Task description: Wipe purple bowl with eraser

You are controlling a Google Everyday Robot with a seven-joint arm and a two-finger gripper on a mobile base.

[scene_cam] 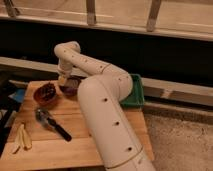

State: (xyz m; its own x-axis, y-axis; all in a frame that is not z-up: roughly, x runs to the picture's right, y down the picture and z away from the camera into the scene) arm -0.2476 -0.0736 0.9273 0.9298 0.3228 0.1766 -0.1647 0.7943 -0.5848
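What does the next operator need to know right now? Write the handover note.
Gripper: down at the left rim of the purple bowl, at the far side of the wooden table. A pale bit at its tip looks like the eraser.
Purple bowl: stands right of the orange-brown bowl, close beside it.
Done: arm brought to the bowl.
Left: the wiping itself; nothing shows how far it has got.
Also there: a scoop, yellow strips, a green tray behind the arm.

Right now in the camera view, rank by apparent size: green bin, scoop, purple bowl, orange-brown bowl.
1. green bin, partly hidden by the arm
2. scoop
3. orange-brown bowl and purple bowl: look alike, unranked

The tool is at the purple bowl's left rim.
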